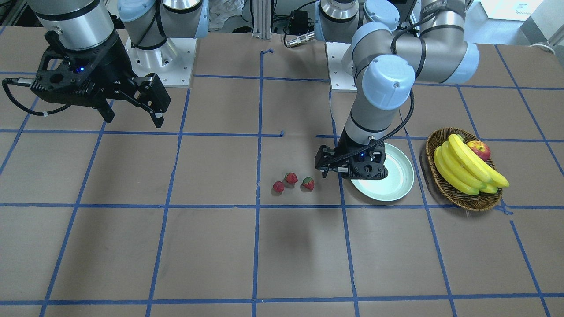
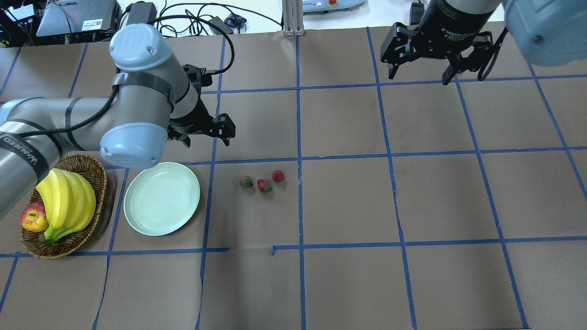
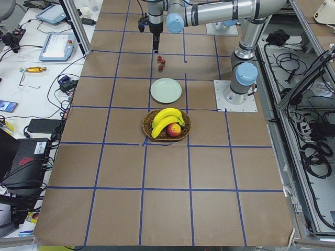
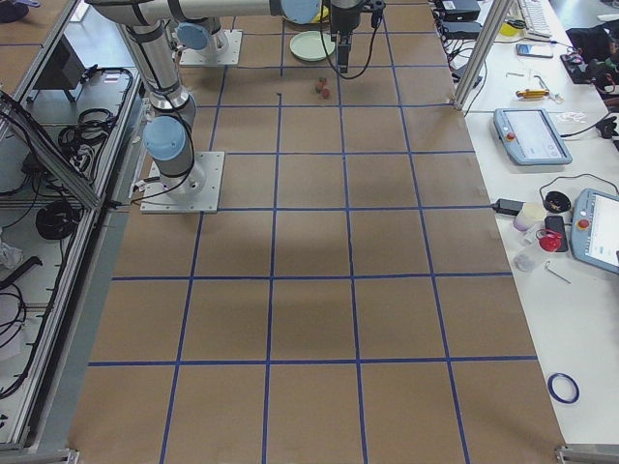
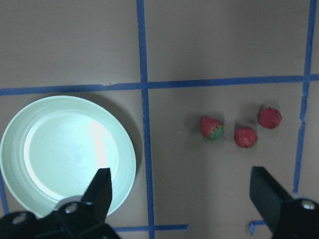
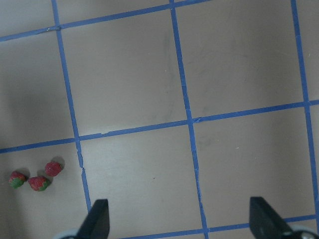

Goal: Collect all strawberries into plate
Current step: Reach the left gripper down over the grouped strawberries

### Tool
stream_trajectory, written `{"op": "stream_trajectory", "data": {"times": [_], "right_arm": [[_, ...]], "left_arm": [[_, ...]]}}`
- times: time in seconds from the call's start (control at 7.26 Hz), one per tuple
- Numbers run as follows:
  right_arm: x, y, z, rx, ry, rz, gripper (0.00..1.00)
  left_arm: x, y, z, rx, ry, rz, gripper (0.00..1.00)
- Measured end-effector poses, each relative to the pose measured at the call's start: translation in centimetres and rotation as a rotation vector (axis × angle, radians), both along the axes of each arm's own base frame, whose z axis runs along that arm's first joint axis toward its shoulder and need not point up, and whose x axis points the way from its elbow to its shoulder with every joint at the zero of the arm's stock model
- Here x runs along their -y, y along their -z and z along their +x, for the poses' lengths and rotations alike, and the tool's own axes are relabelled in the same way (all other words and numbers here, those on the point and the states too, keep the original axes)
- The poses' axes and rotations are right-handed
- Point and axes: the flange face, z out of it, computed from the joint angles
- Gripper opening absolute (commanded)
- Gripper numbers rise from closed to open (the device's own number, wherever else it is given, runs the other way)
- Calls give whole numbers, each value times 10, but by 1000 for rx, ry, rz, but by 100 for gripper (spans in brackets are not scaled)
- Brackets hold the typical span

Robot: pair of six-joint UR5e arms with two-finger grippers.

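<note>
**Place:** robotics laboratory. Evidence, itemised:

1. Bench [image 1: 220, 246]: wide, papered in brown, ruled into squares with blue tape [image 1: 260, 132].
2. My left arm [image 1: 383, 88] and my right arm [image 1: 75, 22]: grey industrial tubes with pale blue joint caps, each bolted to a white base plate [image 4: 208, 193] on the bench.
3. Teach pendants: one [image 4: 530, 135] on the white side table [image 4: 580, 319], another [image 3: 54, 46] on the same table.
4. Aluminium frame posts [image 3: 76, 29] at the bench edge.
5. Cable bundles [image 4: 58, 217], loose, in the trough behind my bases.
6. Sundries on the side table: a yellow-handled tool [image 4: 530, 94] and a roll of blue tape [image 4: 549, 387].
</note>
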Motion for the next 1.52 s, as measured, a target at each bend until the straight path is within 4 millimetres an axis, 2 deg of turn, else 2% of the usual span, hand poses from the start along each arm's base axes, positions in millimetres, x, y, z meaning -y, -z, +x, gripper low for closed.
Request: {"op": "stream_trajectory", "data": {"times": [0.28,0.55,0.83,1.24,1.52], "right_arm": [[0,1,0,0,0,2,100],[0,1,0,0,1,4,100],[1,2,-1,0,4,8,100],[1,1,-1,2,5,6,100],[1,1,-1,1,7,5,100]], "left_arm": [[6,55,-20,30,6,40,90],[3,81,-37,43,-29,74,86],[1,96,-45,2,-62,109,79],[-7,116,-47,1,-63,158,60],[-13,124,-48,4,-51,179,30]]}}
